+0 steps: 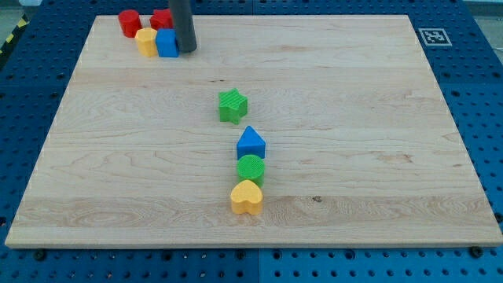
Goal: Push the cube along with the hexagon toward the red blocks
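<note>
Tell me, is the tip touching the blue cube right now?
Touching, it seems: in the camera view my tip sits flush against the blue cube's right side, no board visible between.

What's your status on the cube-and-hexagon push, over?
My tip at blue cube's right side. Yellow hexagon touching cube's left. Red blocks just above. Nothing in the way.

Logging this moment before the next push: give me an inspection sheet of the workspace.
Surface: wooden board, flat.
Job's things: blue cube touching yellow hexagon, just below red cylinder and a second red block, top left.
Clutter: green star; blue pointed block, green cylinder, yellow heart in a column.
Grippers: none; my tip at the cube's right side.
Cables: nothing seen.
Surroundings: blue pegboard; marker tag.
</note>
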Controlling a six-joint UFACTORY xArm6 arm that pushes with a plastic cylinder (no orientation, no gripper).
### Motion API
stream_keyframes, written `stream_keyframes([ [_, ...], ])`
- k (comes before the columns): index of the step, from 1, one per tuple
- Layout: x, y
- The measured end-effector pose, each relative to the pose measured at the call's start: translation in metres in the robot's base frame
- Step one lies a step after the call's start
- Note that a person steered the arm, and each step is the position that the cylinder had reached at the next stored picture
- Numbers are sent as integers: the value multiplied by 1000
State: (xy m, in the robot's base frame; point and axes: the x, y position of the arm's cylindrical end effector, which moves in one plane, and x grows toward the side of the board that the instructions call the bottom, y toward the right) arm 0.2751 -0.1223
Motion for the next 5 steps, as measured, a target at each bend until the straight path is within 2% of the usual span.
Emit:
stream_keyframes([
  [5,-7,-23],
])
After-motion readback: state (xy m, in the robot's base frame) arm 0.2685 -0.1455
